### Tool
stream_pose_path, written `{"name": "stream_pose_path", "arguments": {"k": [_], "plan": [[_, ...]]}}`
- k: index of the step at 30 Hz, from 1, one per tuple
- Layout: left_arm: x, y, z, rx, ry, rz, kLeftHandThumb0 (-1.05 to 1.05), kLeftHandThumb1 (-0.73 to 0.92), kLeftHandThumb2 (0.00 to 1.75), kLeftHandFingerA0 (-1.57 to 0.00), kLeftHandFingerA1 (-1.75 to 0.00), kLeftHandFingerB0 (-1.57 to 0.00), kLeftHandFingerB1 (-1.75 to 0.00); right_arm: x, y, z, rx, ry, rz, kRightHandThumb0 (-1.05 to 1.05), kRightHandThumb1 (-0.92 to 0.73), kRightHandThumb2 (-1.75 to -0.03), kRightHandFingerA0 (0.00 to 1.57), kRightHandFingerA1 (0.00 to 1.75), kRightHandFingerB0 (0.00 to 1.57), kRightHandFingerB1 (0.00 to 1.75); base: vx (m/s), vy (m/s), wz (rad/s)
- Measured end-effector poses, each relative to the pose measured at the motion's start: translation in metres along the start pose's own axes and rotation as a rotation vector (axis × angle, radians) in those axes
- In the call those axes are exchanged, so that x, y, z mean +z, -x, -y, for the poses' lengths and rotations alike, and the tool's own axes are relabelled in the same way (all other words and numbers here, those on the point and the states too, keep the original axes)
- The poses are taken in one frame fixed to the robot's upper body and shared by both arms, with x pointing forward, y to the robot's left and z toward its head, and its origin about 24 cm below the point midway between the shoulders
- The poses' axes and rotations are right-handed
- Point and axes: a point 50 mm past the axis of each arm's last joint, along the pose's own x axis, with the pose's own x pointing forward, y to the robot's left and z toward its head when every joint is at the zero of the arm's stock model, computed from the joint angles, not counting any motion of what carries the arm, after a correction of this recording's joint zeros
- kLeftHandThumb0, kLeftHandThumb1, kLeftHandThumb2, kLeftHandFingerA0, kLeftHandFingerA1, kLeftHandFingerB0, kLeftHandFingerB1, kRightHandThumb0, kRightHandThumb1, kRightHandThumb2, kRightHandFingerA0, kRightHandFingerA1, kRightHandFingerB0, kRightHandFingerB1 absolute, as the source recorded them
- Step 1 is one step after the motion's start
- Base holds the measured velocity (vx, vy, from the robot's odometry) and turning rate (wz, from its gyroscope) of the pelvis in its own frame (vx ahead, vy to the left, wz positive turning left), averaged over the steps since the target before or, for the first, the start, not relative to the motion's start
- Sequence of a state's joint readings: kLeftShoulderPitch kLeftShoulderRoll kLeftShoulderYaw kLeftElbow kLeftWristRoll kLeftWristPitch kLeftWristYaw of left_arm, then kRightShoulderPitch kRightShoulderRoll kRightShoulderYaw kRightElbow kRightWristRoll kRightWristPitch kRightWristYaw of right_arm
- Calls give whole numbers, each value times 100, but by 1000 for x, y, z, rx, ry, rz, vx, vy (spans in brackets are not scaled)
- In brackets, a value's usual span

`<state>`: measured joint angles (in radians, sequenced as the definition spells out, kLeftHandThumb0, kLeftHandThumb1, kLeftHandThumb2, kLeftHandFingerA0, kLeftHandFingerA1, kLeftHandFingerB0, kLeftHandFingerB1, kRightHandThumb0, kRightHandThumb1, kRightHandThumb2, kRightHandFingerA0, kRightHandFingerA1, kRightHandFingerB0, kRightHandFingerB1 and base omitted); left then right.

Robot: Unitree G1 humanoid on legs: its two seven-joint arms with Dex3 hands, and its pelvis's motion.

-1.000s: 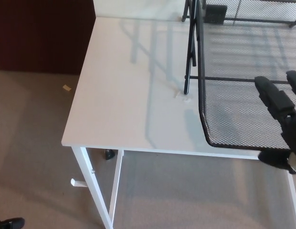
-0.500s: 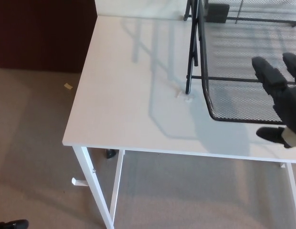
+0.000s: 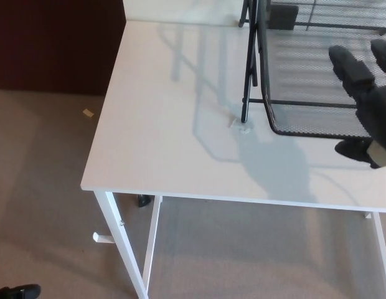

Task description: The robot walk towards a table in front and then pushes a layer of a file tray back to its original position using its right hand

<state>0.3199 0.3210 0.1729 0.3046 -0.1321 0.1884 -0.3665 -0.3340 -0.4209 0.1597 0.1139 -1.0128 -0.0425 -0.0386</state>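
My right hand [image 3: 367, 106] has pushed the mesh tray layer [image 3: 311, 93] back along the white table [image 3: 168, 124]: its front rim stood close to the table's near edge a second ago and now sits just past the black frame post [image 3: 246, 93]. The fingers are spread and hold nothing, resting at the rim. I judge a short push remains at most; my left hand is just in view at the bottom left corner.

Right robot hand [image 3: 367, 106], fingers spread, at the mesh tray layer [image 3: 311, 87] on white table [image 3: 168, 124]
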Motion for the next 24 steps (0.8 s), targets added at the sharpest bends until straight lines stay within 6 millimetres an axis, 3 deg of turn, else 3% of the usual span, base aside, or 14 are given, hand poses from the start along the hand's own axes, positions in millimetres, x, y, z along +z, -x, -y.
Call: {"name": "stream_pose_path", "arguments": {"k": [24], "plan": [[6,-1,4,-25,-48,14,-14,54,55,-45,-41,-39,-37,-8,-32,-5,85,2,-54,-69,-43,-76,0,0,0,4,0,0,0]]}}
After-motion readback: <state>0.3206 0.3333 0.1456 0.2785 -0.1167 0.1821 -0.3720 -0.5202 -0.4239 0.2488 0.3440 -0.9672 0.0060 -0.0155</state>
